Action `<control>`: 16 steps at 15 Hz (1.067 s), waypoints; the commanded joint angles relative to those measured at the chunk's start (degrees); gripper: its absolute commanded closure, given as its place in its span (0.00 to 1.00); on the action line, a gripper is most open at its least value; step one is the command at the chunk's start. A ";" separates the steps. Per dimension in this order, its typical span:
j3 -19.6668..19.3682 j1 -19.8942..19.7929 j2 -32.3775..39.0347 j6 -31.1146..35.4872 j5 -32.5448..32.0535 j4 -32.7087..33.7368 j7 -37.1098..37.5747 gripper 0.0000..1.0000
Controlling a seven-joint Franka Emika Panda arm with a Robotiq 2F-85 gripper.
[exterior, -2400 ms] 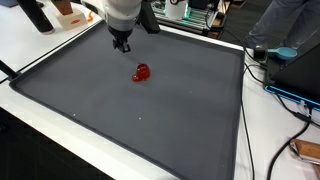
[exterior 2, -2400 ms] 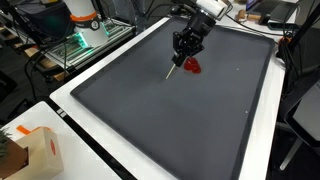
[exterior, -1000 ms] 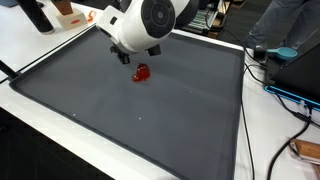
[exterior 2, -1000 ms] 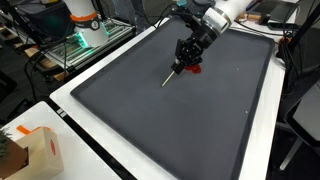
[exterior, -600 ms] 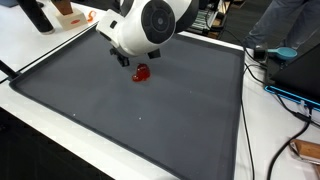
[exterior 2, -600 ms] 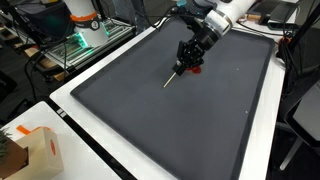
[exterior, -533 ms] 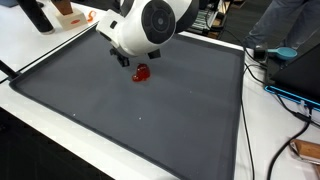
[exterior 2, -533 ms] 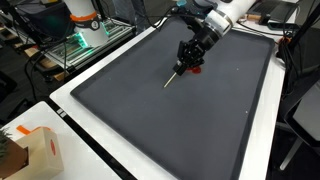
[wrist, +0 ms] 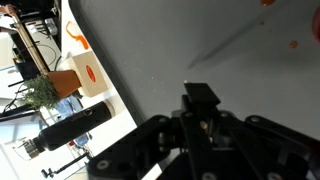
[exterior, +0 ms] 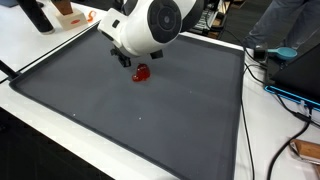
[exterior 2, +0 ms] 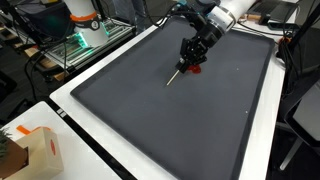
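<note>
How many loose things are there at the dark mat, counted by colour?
Red: 1, the small red object lying on the dark mat
Pale: 1, the thin stick gripped in the shut claw
Total: 2

I can read no text, label or number anywhere; the orange print on the cream cardboard box point(wrist: 82, 72) is too blurred.
</note>
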 commanded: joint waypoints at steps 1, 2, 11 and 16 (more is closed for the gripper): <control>0.73 -0.05 -0.02 -1.89 -0.85 0.71 -1.01 0.97; 0.84 -0.06 -0.23 -2.00 -0.79 0.65 -1.14 0.97; 2.44 -0.81 -2.69 -1.40 0.65 0.02 -5.45 0.97; 3.26 -1.29 -4.89 -0.81 1.51 -0.63 -9.11 0.97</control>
